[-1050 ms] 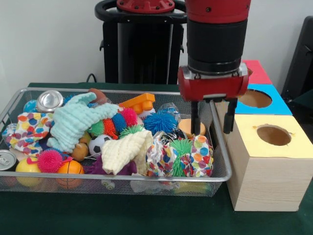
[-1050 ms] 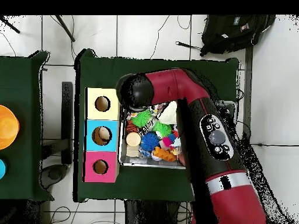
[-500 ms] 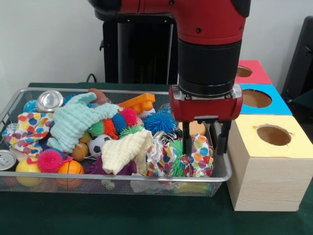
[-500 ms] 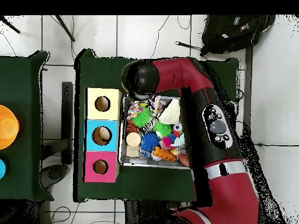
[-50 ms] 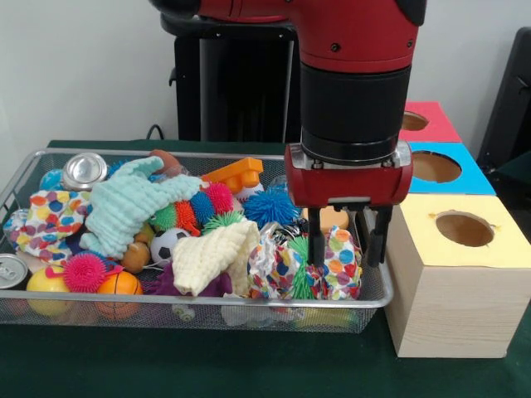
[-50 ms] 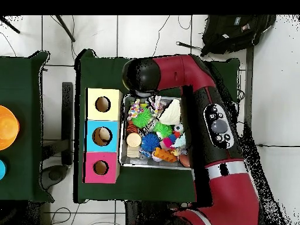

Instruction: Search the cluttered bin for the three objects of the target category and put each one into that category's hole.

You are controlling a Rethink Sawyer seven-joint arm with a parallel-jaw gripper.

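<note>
A wire bin (image 5: 199, 303) holds a jumble of cloths, balls and cans. My gripper (image 5: 344, 247) hangs open over the bin's right front corner. One finger (image 5: 315, 246) stands beside a green spiky ball (image 5: 304, 249) and the other sits by the bin's right wall. A polka-dot cloth bundle (image 5: 342, 267) lies between and just below the tips. Three hole-topped boxes stand to the right: yellow (image 5: 465, 249), blue (image 5: 440, 166) and pink (image 5: 427, 120). In the overhead view the arm's end (image 6: 139, 75) hides the gripper above the bin (image 6: 124, 132).
Elsewhere in the bin lie a mint cloth (image 5: 124, 207), a cream cloth (image 5: 211, 253), a second polka-dot cloth (image 5: 50, 217), two cans (image 5: 83, 170) (image 5: 10, 269), a blue spiky ball (image 5: 270, 206), an orange block (image 5: 235, 174) and an orange ball (image 5: 119, 284). The yellow box stands close beside the bin.
Over the last second the gripper came forward and down from slightly further back over the bin's right part to the polka-dot bundle. In the last half second it barely sank further.
</note>
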